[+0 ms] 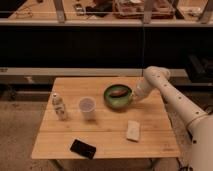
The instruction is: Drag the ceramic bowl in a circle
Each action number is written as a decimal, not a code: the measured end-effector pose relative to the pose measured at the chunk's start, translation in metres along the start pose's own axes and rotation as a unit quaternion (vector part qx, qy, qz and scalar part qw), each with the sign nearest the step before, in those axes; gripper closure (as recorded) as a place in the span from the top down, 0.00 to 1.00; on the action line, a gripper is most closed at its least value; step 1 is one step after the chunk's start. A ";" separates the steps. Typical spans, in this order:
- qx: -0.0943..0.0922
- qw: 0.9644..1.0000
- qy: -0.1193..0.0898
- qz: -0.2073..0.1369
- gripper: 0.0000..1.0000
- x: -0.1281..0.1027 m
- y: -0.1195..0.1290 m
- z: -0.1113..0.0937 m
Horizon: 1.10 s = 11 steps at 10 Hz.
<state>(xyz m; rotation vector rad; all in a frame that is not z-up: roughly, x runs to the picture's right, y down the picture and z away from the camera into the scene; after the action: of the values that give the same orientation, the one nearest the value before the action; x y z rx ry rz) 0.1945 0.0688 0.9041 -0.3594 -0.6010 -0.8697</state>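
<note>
Pinching the right rim of the ceramic bowl (116, 98), the claw (132, 99) sits pressed together on that edge, as far as the view shows, with the arm reaching in from the right. The bowl stands on the far, middle-right part of the wooden counter (107, 136) and holds a small brown-orange piece (118, 92).

The main risk is the grip. A hold on one edge only could tip the bowl if the claw lifts or presses down during the circle, and the piece inside could slide out. A thin rim may also slip from the claw on a quick turn, leaving the bowl behind.

The second risk is room. The translucent plastic cup (87, 107) stands near the bowl on its left, and it looks light, so a wide sweep to the left would likely knock it over. The white folded item (133, 130) lies on the near side, and a wide near arc could push it. The far counter edge is close too.
</note>
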 end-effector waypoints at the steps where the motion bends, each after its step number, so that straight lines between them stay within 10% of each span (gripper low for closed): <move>1: -0.006 1.000 0.002 0.002 0.00 0.001 0.010 -0.002; 7: -0.011 0.997 0.016 0.077 0.00 0.004 0.119 -0.037; 11: -0.012 1.000 -0.012 0.006 0.00 -0.046 0.135 -0.056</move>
<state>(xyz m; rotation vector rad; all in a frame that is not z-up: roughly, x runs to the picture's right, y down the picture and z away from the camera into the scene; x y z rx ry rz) 0.2987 0.1478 0.8243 -0.3957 -0.6093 -0.8620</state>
